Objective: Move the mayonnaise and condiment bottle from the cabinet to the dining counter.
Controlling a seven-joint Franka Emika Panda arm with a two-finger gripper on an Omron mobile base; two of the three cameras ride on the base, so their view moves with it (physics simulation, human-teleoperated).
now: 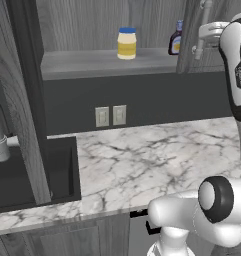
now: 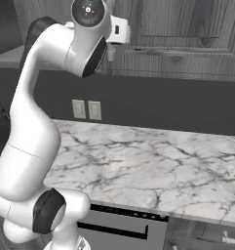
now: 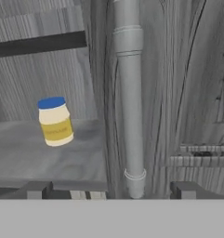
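Nearest is the white marble worktop with grey veins (image 1: 157, 160), bare beside the black sink (image 1: 32, 175). Above it the grey wood-grain wall cabinet (image 1: 92, 65) stands open, and its shelf holds 2 things well apart: the short pale-yellow mayonnaise jar with a blue lid (image 1: 126, 43) and the small dark condiment bottle with a yellow label (image 1: 176, 40), half hidden by the door edge. The two-finger gripper (image 3: 111, 189) hangs spread wide and empty, facing the door's grey bar handle (image 3: 130, 93). I'd say the reach has barely begun; next it must swing toward the jar.
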